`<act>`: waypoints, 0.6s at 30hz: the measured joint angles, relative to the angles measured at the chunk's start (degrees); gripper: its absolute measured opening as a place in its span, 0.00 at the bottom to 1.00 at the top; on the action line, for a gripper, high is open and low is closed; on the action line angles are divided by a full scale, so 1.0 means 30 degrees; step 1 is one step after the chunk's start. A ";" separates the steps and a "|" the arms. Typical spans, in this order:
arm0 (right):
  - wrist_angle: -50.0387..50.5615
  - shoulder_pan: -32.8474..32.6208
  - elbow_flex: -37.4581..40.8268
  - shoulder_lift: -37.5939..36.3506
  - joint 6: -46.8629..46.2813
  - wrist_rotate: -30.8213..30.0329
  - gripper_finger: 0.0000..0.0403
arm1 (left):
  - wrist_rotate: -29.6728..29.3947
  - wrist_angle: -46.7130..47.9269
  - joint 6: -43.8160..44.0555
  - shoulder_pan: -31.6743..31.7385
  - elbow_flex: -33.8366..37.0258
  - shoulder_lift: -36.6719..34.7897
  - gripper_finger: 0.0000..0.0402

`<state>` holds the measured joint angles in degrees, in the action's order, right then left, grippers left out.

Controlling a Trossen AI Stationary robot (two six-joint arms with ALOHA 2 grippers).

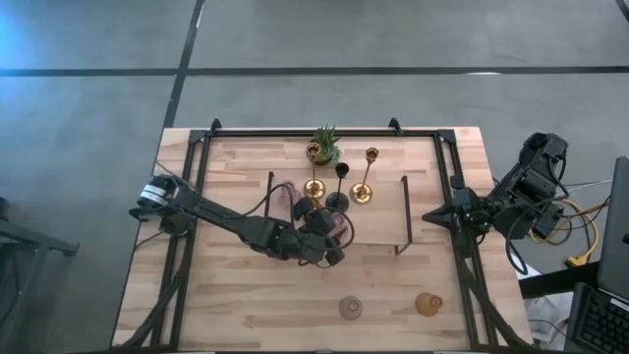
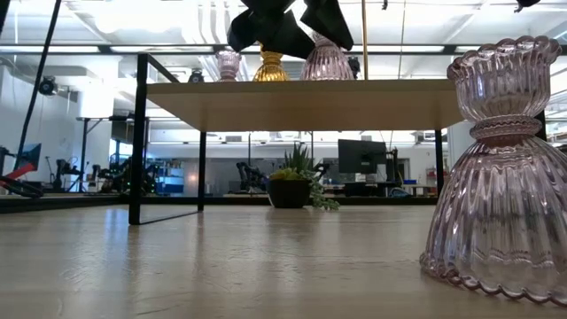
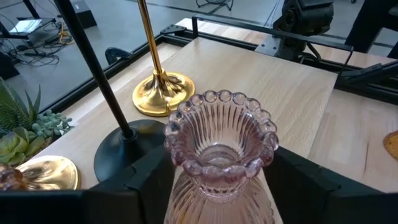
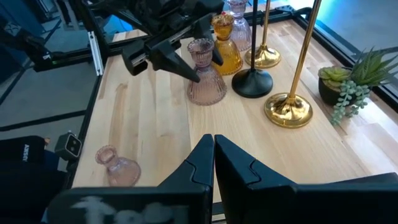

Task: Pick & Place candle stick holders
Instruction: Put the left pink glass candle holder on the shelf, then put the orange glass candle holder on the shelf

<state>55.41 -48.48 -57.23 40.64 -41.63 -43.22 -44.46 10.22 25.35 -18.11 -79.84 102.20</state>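
Observation:
A ribbed pink glass candle stick holder [image 3: 217, 143] stands on its base on the raised wooden shelf [image 1: 378, 226]. My left gripper [image 3: 221, 165] is open, with one finger on each side of the holder's upper half [image 4: 202, 53] and narrow gaps between. Behind it on the shelf stand an amber holder [image 4: 225, 46], another pink one [image 4: 239, 28], a slim black one [image 3: 118, 134] and two slim gold ones [image 3: 160, 87] [image 4: 289, 106]. My right gripper [image 4: 213, 149] is shut and waits at the table's right edge [image 1: 428, 216].
On the table near the front edge stand a pink holder [image 1: 351, 308], which is large in the low view [image 2: 500, 168], and an amber one [image 1: 428, 303]. A small potted green plant [image 1: 324, 147] sits behind the shelf. The shelf's black frame legs [image 2: 137, 142] rise from the table.

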 joint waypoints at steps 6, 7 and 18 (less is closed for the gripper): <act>0.0032 -0.0003 0.0000 0.0000 -0.0065 0.0000 0.02 | 0.0025 -0.0036 0.0002 -0.0074 -0.0267 -0.0063 0.62; 0.0026 0.0002 0.0000 0.0000 -0.0084 0.0000 0.02 | 0.0025 -0.0022 -0.0069 -0.0080 -0.0340 -0.0070 0.61; 0.0026 0.0003 0.0000 0.0000 -0.0132 0.0080 0.02 | -0.0004 0.1402 -0.0467 -0.0124 -0.1400 -0.0084 0.61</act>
<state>55.49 -48.47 -57.23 40.64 -42.02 -42.98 -44.47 14.43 23.95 -18.48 -84.04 101.95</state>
